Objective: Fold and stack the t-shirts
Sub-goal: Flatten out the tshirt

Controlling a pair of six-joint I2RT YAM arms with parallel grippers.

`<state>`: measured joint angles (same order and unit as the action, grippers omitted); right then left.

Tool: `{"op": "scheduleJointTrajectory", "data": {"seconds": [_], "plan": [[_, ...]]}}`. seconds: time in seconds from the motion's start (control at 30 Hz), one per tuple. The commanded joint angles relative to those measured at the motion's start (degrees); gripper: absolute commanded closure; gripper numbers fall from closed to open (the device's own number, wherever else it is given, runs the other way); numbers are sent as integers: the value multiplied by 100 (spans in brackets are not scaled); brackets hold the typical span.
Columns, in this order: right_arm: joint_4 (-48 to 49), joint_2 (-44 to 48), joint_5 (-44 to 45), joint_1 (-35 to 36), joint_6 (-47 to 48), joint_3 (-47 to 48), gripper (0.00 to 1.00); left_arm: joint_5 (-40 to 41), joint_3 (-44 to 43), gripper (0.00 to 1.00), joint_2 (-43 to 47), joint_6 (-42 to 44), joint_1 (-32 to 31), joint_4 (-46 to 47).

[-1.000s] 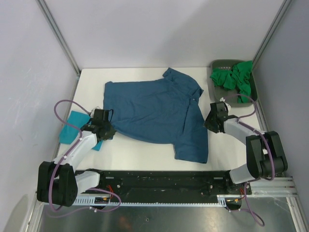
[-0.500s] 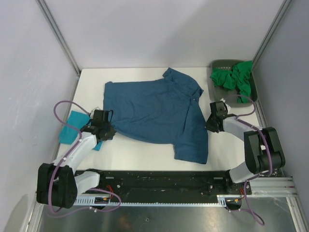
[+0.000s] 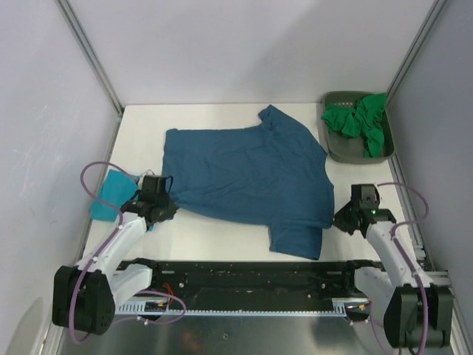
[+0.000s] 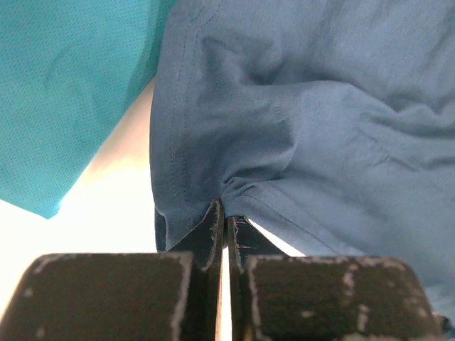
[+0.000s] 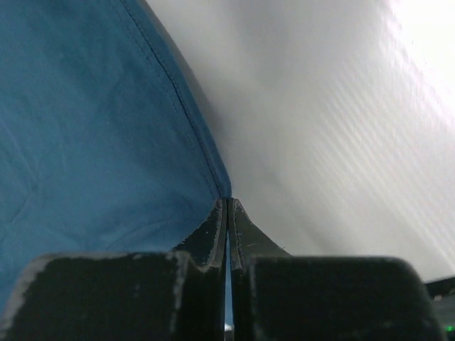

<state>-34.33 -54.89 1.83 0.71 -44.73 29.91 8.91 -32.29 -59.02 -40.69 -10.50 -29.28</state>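
Observation:
A dark steel-blue t-shirt [image 3: 247, 174] lies spread over the middle of the white table. My left gripper [image 3: 164, 205] is shut on its near-left corner; the left wrist view shows the cloth [image 4: 284, 135] bunched at the closed fingertips. My right gripper [image 3: 336, 220] is shut on its right edge, and the right wrist view shows the hem [image 5: 106, 142] pinched between the fingers. A folded turquoise t-shirt [image 3: 112, 194] lies at the left edge, beside my left gripper, and shows in the left wrist view [image 4: 64, 92]. Crumpled green t-shirts [image 3: 358, 120] sit in the tray.
A dark grey tray [image 3: 347, 148] stands at the back right corner of the table. Grey walls close in the left, back and right sides. The black rail with the arm bases runs along the near edge.
My right gripper has pulled the shirt's right side rightward and toward the near edge, opening out its folded right part. The left gripper stayed nearly in place, holding its corner.

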Motion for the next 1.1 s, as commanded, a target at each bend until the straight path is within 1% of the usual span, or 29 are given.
{"op": "scheduleJointTrajectory", "data": {"seconds": [0.0,0.13,0.2,0.27,0.33,0.37,0.43,0.47,0.5,0.53,0.6,0.7,0.83,0.93,1.07], "plan": [[-914,785,-568,1,-548,-345,100,213,194,99,365,-258,-27,-221],[-1054,1182,-550,-21,-461,-367,92,115,327,97,449,-275,-25,-240],[-913,1068,-619,-26,-353,-322,91,75,339,95,472,-243,-25,-246],[-769,787,-670,-22,-218,-177,90,49,301,91,528,-158,-27,-248],[-758,458,-654,-26,-92,72,88,-25,201,81,571,-14,-23,-250],[-785,332,-625,-26,-51,180,86,-62,129,73,582,59,-27,-283],[-839,221,-572,-27,18,355,78,-73,-16,50,650,115,-25,-397],[-852,227,-562,-27,57,422,73,-77,-81,42,732,128,-24,-435],[-859,270,-539,-27,107,495,69,-84,-148,38,830,151,-23,-463],[-857,326,-506,-27,154,580,66,-48,-226,36,918,181,-22,-477],[-668,382,-567,1,306,730,60,85,-454,34,954,275,-11,-486],[-198,11,-529,299,505,1105,57,133,-1039,34,416,411,40,-447],[127,-1012,-210,743,891,2002,56,62,-1840,36,-472,508,76,-381],[958,-1755,-470,801,1069,2448,56,-60,-2417,38,-1227,523,209,-169],[1793,-3103,-758,794,1209,3275,57,-327,-3294,47,-2659,556,324,113]]}}
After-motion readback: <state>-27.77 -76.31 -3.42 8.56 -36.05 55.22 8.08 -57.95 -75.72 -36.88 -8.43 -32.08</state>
